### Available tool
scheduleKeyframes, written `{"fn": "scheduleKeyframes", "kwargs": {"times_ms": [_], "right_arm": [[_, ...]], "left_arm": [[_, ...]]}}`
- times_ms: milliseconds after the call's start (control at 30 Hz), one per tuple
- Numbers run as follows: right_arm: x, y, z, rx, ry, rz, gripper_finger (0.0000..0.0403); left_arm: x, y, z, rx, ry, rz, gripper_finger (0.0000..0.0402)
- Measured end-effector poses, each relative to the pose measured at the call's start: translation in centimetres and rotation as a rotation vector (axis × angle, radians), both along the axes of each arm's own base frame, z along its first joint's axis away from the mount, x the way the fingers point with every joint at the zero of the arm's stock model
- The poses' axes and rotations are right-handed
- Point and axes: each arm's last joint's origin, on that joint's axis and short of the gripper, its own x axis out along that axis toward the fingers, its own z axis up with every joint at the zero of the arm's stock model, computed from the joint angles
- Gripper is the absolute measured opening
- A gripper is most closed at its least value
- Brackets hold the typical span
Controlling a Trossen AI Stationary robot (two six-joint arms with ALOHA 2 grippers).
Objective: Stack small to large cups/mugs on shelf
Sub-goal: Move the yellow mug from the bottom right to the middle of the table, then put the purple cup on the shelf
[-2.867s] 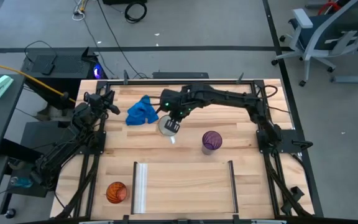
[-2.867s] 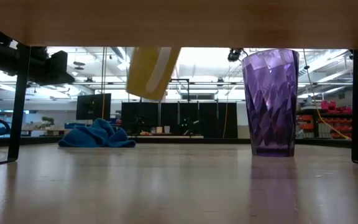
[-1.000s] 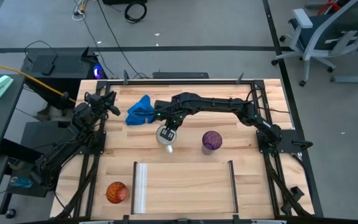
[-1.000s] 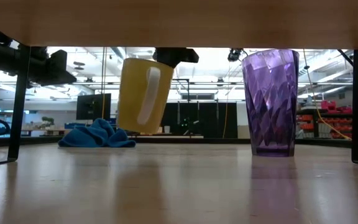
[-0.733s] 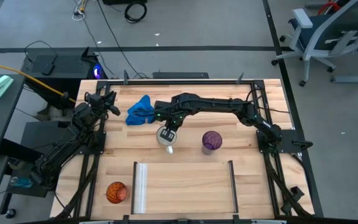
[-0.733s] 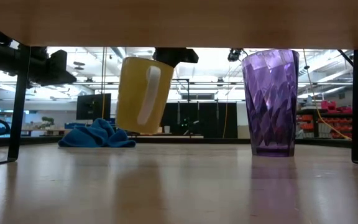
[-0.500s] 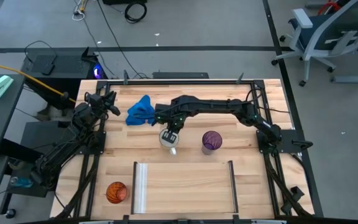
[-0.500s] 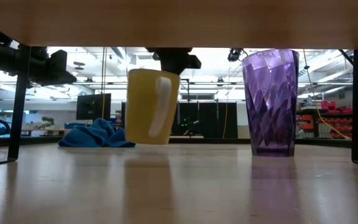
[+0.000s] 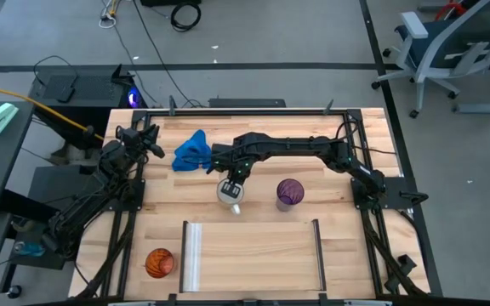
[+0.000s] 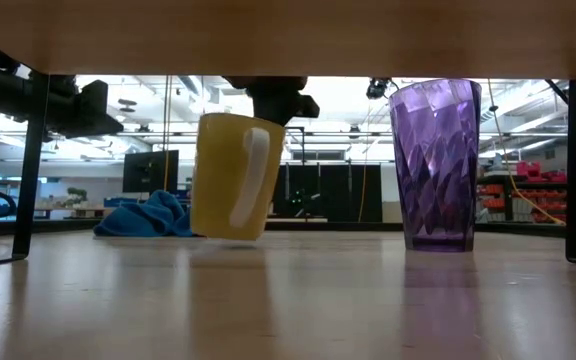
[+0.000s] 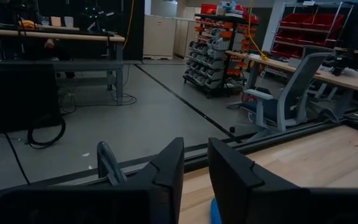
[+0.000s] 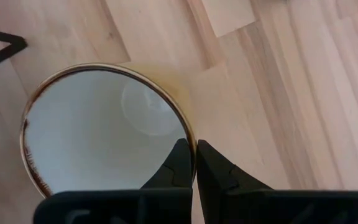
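Observation:
A yellow mug with a white inside and a white handle (image 9: 230, 193) (image 10: 230, 177) hangs tilted from my right gripper (image 9: 233, 176), which is shut on it at mid-table, low over the wood. The purple tumbler (image 9: 289, 194) (image 10: 434, 165) stands upright to its right. The small orange cup (image 9: 160, 263) stands at the near left. The light-wood shelf (image 9: 253, 253), with a silver rail (image 9: 193, 255) and a thin dark rail (image 9: 319, 253), sits near the table's near edge. My left gripper (image 11: 194, 165) waits at the far left (image 9: 149, 142) with a narrow gap between its fingers. My right gripper pinches the mug's rim (image 12: 188, 132), one finger (image 12: 179, 167) inside the mug and one outside. The fingers come from above, pointing down. The mug hangs below them, tilted, its open top up. Its base is close to the table, but I cannot tell whether it touches.
A crumpled blue cloth (image 9: 194, 151) (image 10: 156, 217) lies at the far side, left of my right arm. Dark frame posts (image 10: 30, 170) (image 10: 573, 165) stand at both sides in the low view. Bare wood lies between the mug and the shelf.
My right gripper has gone down and a little toward the table's near edge with the mug. The mug is still tilted, but less than before. It now hangs lower, close to the table.

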Motion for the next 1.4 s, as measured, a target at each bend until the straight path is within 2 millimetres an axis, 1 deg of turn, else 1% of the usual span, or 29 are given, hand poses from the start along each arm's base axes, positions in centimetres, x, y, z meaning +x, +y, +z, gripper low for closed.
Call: {"fn": "scheduleKeyframes", "kwargs": {"times_ms": [100, 200, 433, 700, 933, 1033, 1167, 1300, 1400], "right_arm": [[-0.1, 0.0, -0.1, 0.003, 0.005, 0.003, 0.0007], [-0.1, 0.0, -0.8, 0.003, 0.024, 0.004, 0.0007], [-0.1, -0.1, -0.8, 0.003, 0.020, 0.009, 0.0009], [-0.1, -0.4, -0.8, 0.011, 0.019, -0.003, 0.0062], [0.0, -0.4, -0.2, 0.009, -0.005, -0.006, 0.0073], [0.1, -0.4, 0.6, 0.007, -0.026, -0.006, 0.0073], [-0.6, -0.4, 2.5, 0.001, -0.067, -0.002, 0.0073], [-2.4, -0.3, 5.3, -0.010, -0.082, -0.001, 0.0073], [-4.9, -0.3, 8.3, -0.055, -0.090, -0.010, 0.0073]], "left_arm": [[0.0, 0.0, 0.0, -0.001, -0.001, 0.000, 0.0084], [0.0, 0.0, 0.0, -0.001, -0.002, -0.001, 0.0082], [0.0, 0.0, 0.0, -0.001, -0.001, 0.000, 0.0083], [0.0, 0.0, 0.0, -0.001, -0.001, -0.001, 0.0083], [0.0, 0.0, 0.0, 0.002, 0.003, -0.001, 0.0089], [0.0, 0.0, 0.0, 0.002, 0.003, -0.001, 0.0091], [0.0, 0.0, 0.0, 0.002, 0.004, -0.001, 0.0089], [0.0, 0.0, 0.0, 0.003, 0.005, 0.000, 0.0092], [0.0, 0.0, 0.0, 0.004, 0.006, -0.001, 0.0093]]}}
